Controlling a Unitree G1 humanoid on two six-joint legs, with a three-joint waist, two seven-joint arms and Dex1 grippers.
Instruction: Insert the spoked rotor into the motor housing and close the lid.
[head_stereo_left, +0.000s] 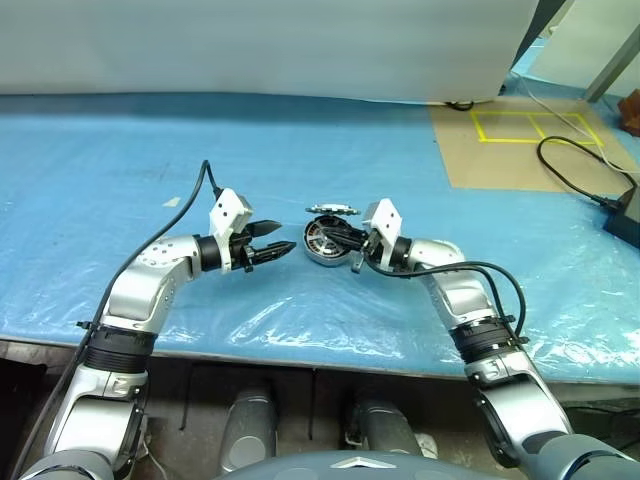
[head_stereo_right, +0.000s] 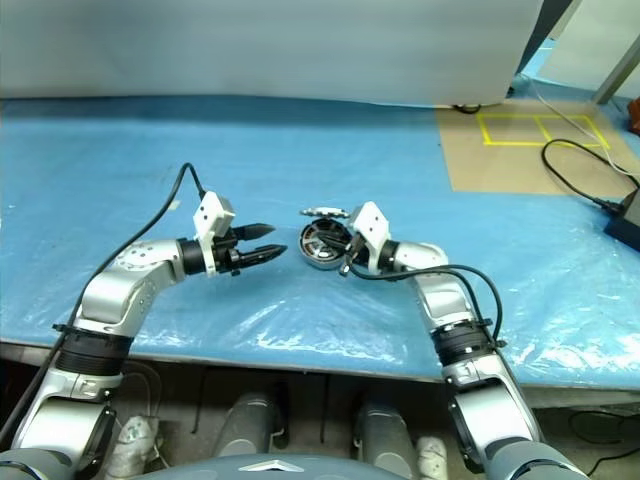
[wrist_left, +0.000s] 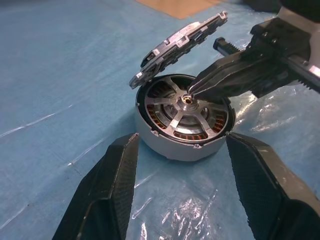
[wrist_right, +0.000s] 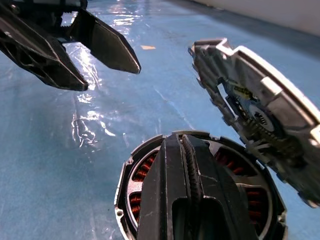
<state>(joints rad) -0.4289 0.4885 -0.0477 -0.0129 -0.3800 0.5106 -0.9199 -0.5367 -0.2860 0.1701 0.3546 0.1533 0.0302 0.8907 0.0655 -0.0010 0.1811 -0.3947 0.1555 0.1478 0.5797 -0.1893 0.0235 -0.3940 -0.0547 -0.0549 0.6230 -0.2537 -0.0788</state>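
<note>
The rotor (wrist_left: 184, 114) sits inside the housing (wrist_left: 170, 145). The right gripper (wrist_left: 192, 89), jaws closed and empty, presses its tips on the rotor hub to seat it. The lid (wrist_left: 175, 44) stands tilted over the housing's far rim. The left gripper (head_stereo_left: 283, 236) waits beside the housing, jaws wide.

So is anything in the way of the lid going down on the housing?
Yes. The right gripper is shut with its tips on the hub of the rotor, which already sits in the housing. The lid leans tilted on the housing's far rim, right above those fingers.
</note>
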